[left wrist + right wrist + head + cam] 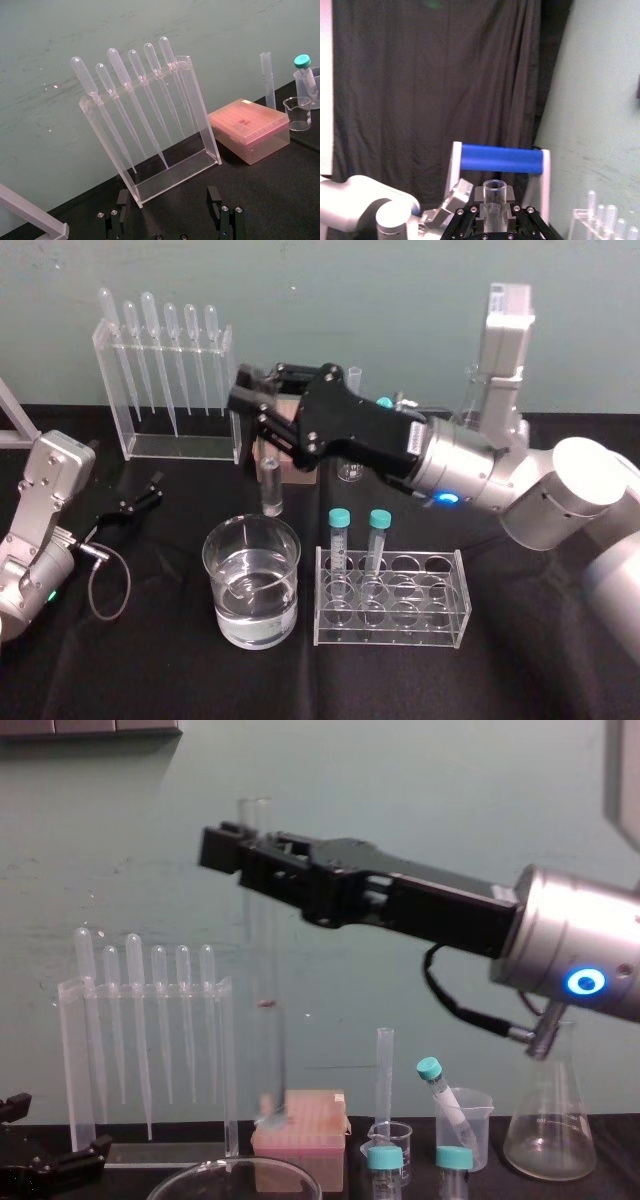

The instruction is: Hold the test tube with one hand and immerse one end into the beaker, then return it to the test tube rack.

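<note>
**Test tube [265,1000] held upright above beaker [222,600] by right pincer [240,855]**

The right pincer is reached in from the robot's right, and its fingers are closed on the upper part of the test tube. In the right wrist view the open mouth of the tube is seen standing up between the fingers [470,216]. In the chest view the tube is hung straight down from the pincer, with a short length left poking out above it. The lower end is kept above the beaker's rim and apart from the clear liquid inside. In the head view that end is lined up with the far edge of the rim. The beaker is placed directly below the pincer tips, toward the robot.

The test tube rack [392,635] is set below the pincer and to its right, just beside the beaker. Two blue-capped tubes [340,540] are stood in its far row, at the end nearest the beaker. A pipette stand [170,380] with six pipettes is found beyond the pincer tips, to their left. A pink tip box [310,1120] is seen low down behind the hanging tube.

The left pincer [140,498] is parked well to the left of the right pincer, low over the black table cover [520,670]. Its fingers are spread wide and nothing is held between them
</note>
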You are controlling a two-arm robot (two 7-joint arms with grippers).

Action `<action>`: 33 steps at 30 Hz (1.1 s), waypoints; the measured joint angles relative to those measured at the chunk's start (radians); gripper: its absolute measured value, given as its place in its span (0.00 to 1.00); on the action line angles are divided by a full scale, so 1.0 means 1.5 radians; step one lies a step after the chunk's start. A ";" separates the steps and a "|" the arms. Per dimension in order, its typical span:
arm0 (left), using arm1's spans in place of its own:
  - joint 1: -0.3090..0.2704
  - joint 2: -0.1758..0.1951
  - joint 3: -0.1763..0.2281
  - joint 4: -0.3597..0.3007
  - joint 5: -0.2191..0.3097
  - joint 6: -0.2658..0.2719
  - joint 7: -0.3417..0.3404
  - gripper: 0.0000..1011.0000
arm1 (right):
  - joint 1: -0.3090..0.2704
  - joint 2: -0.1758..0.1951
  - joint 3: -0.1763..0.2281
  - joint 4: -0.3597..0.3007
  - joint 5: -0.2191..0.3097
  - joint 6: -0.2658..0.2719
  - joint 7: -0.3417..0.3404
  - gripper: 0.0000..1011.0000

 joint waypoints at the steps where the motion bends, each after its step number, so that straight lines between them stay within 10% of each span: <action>1: 0.000 0.000 0.000 0.000 0.000 0.000 0.000 0.99 | 0.002 -0.003 -0.004 0.005 0.002 -0.001 0.003 0.22; 33: 0.000 0.000 0.000 0.000 0.000 0.000 0.000 0.99 | 0.028 -0.060 -0.062 0.203 0.032 -0.032 0.069 0.22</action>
